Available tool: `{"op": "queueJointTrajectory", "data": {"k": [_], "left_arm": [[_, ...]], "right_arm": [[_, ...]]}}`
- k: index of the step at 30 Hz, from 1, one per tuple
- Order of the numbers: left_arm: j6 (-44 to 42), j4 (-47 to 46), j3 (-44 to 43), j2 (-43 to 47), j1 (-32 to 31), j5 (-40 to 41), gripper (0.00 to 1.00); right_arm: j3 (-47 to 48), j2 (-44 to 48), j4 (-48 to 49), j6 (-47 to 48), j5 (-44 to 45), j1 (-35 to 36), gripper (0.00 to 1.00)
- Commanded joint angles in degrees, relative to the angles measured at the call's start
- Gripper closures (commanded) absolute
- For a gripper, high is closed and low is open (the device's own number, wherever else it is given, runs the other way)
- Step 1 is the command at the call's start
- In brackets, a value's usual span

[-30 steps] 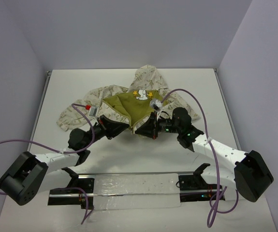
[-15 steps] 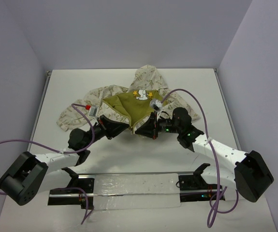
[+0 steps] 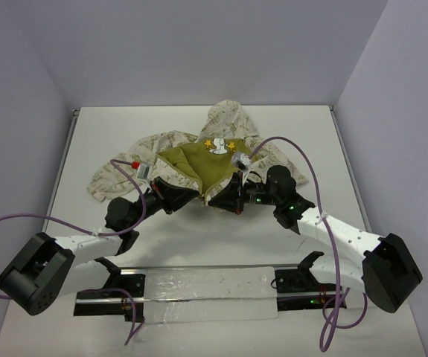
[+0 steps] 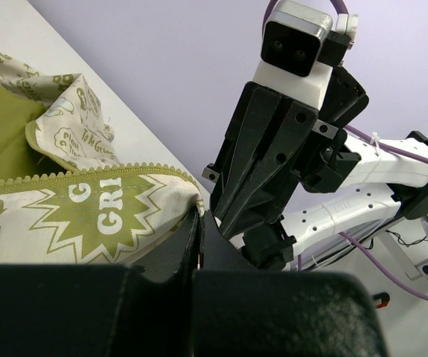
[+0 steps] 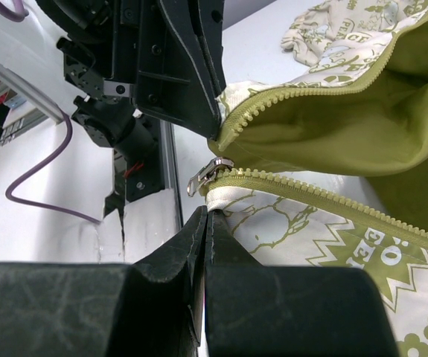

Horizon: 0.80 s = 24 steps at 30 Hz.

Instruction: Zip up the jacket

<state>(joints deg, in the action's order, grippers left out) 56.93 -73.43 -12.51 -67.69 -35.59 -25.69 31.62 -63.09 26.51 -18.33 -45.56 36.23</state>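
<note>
The jacket (image 3: pixel 184 160) lies open in the middle of the table, cream with olive print, olive lining and a white cartoon patch (image 3: pixel 218 146) showing. My left gripper (image 3: pixel 196 195) is shut on the bottom corner of one front panel (image 4: pixel 109 216), beside its zipper teeth. My right gripper (image 3: pixel 232 199) is shut on the bottom corner of the other panel (image 5: pixel 288 223), just under the silver zipper slider (image 5: pixel 206 175). The two grippers face each other closely at the hem. The two zipper halves are apart above the slider.
A clear plastic strip (image 3: pixel 206 286) and the arm mounts lie along the near table edge. Purple cables (image 3: pixel 303 160) loop from both arms. A red-tipped tag (image 3: pixel 134 163) sits on the left arm. Walls close the table on three sides.
</note>
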Motion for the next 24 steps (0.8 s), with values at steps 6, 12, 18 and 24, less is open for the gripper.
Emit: {"op": "queueJointTrajectory", "data": {"k": [6,12,18,24], "left_arm": [[0.42,-24.75,-1.15,-0.51,-0.35,-0.19,1.00],[0.72,-25.01,-1.20,-0.34,-0.35,-0.54,1.00],[0.66,-25.07,-0.90,-0.36,-0.35,-0.50,1.00],[1.07,-25.46,-0.49,-0.17,-0.35,-0.59,1.00]], "right_arm": [[2.97,1.12,2.54,0.49,-0.98,0.60,1.00],[3.19,0.51,2.93,0.22,-0.93,0.60,1.00],[3.28,0.60,2.94,0.40,-0.76,0.60,1.00],[3.62,-0.01,2.92,0.49,-0.58,0.60,1.00]]}}
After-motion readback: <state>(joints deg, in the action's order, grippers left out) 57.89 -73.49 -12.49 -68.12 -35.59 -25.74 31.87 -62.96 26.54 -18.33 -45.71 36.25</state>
